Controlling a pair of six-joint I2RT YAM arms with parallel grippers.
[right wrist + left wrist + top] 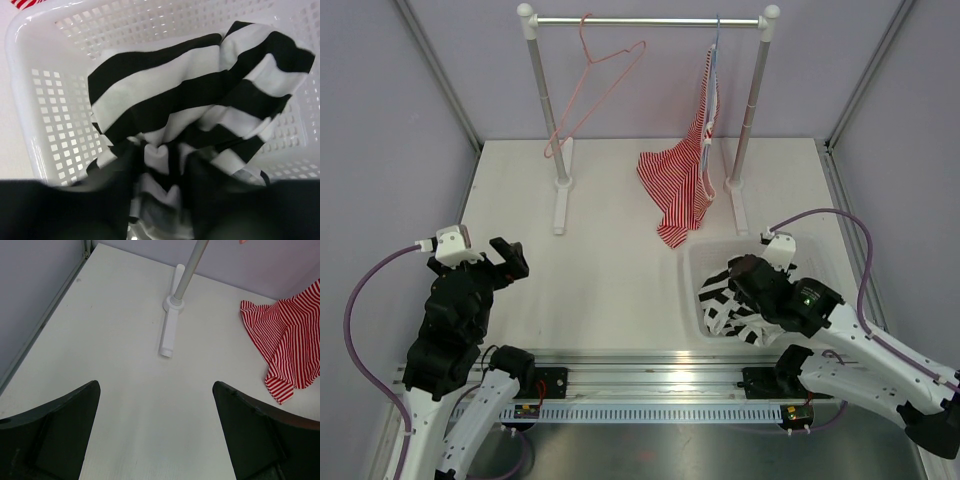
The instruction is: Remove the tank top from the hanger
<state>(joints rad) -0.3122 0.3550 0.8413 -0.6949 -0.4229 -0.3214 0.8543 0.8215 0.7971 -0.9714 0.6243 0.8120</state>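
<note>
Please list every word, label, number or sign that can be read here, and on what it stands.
No text can be read.
The tank top, basket, hanger and red-and-white top carry none.
A green light glows on the right arm, without letters.

A robotics lab test cell: a white table [610,270] boxed in by plain lilac panels [370,120] on aluminium posts [440,75], a left arm [450,330] and a right arm [850,345] bolted to a slotted metal rail [650,385] at its near edge, purple cables [820,211] looping off them, and a small clothes rack [650,20] and perforated plastic basket [55,115] set out as props
</note>
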